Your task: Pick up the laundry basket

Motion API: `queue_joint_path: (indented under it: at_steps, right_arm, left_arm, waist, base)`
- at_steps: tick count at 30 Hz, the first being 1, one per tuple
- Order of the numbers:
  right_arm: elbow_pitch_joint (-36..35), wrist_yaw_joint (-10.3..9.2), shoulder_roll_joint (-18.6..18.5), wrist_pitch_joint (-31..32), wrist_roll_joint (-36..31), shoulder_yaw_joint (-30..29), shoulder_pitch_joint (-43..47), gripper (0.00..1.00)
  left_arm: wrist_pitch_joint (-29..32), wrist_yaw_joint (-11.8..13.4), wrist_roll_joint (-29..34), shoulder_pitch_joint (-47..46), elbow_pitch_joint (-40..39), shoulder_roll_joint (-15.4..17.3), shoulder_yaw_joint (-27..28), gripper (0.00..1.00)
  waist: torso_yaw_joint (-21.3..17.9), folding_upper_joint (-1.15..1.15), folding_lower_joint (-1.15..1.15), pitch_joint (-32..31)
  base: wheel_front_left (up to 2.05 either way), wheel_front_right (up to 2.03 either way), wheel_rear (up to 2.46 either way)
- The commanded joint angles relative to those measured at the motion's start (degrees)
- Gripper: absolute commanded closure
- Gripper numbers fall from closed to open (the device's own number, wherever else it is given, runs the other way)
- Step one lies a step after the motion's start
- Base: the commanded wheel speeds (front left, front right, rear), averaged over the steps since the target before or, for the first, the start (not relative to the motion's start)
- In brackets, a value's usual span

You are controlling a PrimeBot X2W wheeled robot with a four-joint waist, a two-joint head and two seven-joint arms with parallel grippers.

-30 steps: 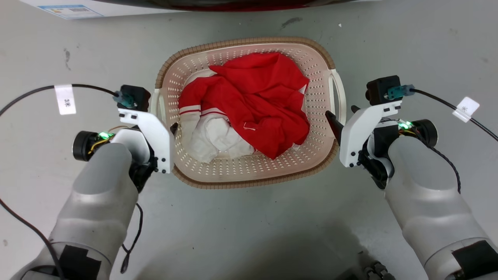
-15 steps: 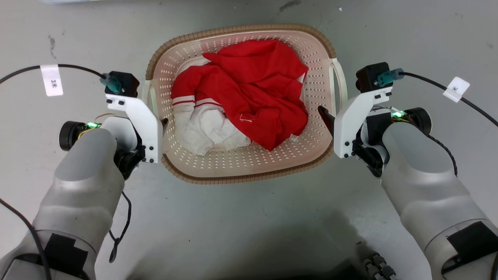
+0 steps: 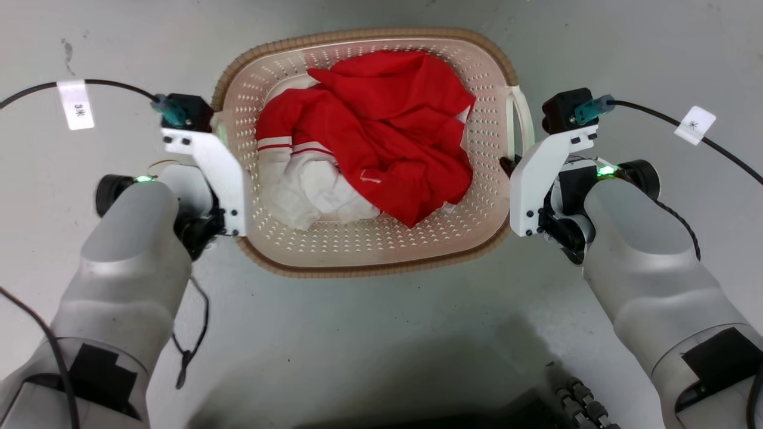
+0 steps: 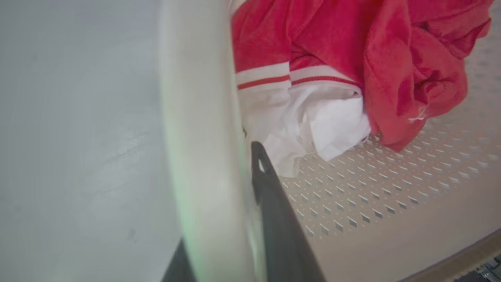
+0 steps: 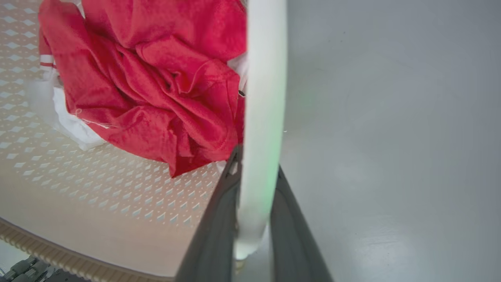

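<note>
The laundry basket (image 3: 369,269), cream with a brown woven-look rim, lies between my two arms in the head view. It holds a red garment (image 3: 387,137) and a white one (image 3: 322,193). My left gripper (image 3: 237,185) is at the basket's left white handle (image 4: 199,129). In the left wrist view its dark fingers (image 4: 274,203) straddle that handle, shut on it. My right gripper (image 3: 510,167) is at the right handle (image 3: 517,122). In the right wrist view the gripper (image 5: 256,164) pinches the white handle (image 5: 264,78) from both sides.
Grey floor (image 3: 369,345) surrounds the basket. Black cables with white tags (image 3: 75,104) run from both wrists, and one cable hangs under the left forearm (image 3: 191,345). Dark parts of my own base (image 3: 575,405) show at the bottom edge.
The head camera has shifted and the washer's edge has left the top. The basket looks a little larger, still between both grippers. The right finger has drawn in against the handle.
</note>
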Motion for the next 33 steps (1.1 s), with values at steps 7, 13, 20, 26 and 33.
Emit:
queue_joint_path:
  at_steps: [7,13,20,26,33]
  right_arm:
    - [1.1,-0.03,-0.03,0.3,1.72,1.85,-1.88,1.0]
    - [1.9,-0.03,-0.18,1.0,2.53,2.83,-2.13,1.0]
    - [2.73,-0.03,-0.2,2.53,3.24,3.98,-1.87,1.0]
    - [3.45,-0.03,-0.19,5.63,4.39,4.67,0.47,1.0]
    - [4.01,-0.03,-0.18,9.35,5.12,5.21,2.82,1.0]
  left_arm:
    - [-0.2,0.26,-1.98,-0.92,0.74,1.05,-1.56,1.0]
    - [0.95,0.22,-3.59,-1.23,1.13,0.88,-2.6,1.0]
    - [2.18,0.21,-5.52,-1.62,1.76,0.79,-3.92,1.0]
    - [3.33,0.21,-7.25,-0.18,2.46,-0.41,-5.18,1.0]
    - [6.95,0.18,-10.12,1.63,2.85,-1.37,-6.44,1.0]
  waist:
    - [0.16,0.0,0.0,-0.12]
    - [0.29,0.0,0.0,-0.63]
    - [0.54,0.0,0.0,-2.99]
    - [1.07,0.0,0.0,-7.28]
    - [1.7,0.0,0.0,-13.09]
  base:
    - [0.0,0.0,0.0]
    - [0.0,0.0,0.0]
    - [0.0,0.0,0.0]
    - [0.0,0.0,0.0]
    - [0.0,0.0,0.0]
